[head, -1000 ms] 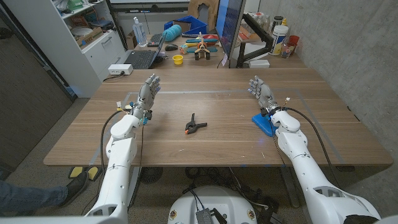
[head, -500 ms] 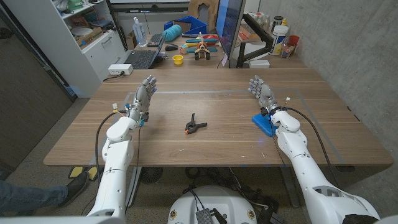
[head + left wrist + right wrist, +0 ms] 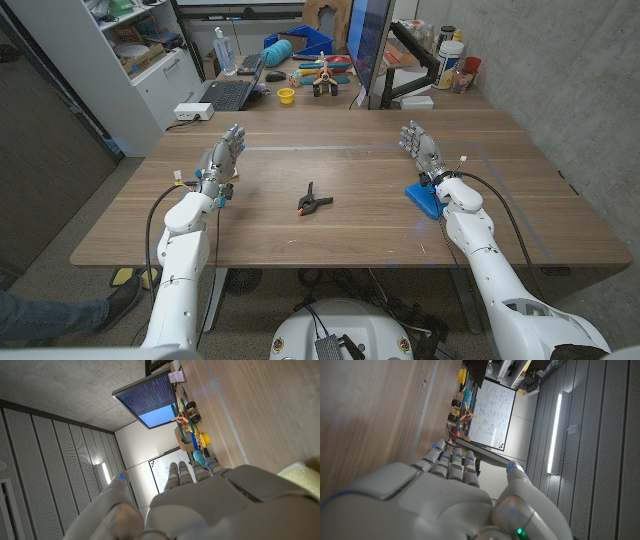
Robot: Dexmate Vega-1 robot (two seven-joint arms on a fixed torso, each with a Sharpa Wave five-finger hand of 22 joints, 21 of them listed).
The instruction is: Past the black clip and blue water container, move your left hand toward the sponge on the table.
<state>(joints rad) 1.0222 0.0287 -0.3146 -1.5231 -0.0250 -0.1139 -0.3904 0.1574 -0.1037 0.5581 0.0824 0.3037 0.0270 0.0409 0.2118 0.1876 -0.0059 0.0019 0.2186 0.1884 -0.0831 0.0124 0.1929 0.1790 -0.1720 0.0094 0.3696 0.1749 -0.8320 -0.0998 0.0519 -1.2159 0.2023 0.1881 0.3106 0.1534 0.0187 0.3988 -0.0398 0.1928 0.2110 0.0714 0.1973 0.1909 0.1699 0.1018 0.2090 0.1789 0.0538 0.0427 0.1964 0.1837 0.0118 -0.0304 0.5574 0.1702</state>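
Left hand is seen raised over the table's left side, toward the far edge, fingers extended and apart, nothing held; released. In the left wrist view the palm side of the same hand is seen with the fingers reaching toward the far edge of the table.

Sponge: a pale yellow, porous-looking corner is seen in the left wrist view, just beside the hand. In the head view it cannot be made out clearly; it is taken to lie on the table close under or beside the left hand, near the left far part of the top. Exact contact between hand and sponge cannot be told.

Black clip lies near the middle of the table, well apart from the left hand. A blue object, presumably the blue water container, lies toward the right edge, touching or just under the right wrist; its shape is partly hidden.

Right hand is held up over the right side of the table, fingers straight and spread, empty.

Handling judgement: the sponge is expected to be light, soft and compressible, not slippery and not fragile. A loose grasp across its two long sides, thumb opposing the fingers, should be sufficient; hard squeezing is unnecessary and would only deform it. Because it is light, it is likely to be pushed along the wood if touched from one side only.
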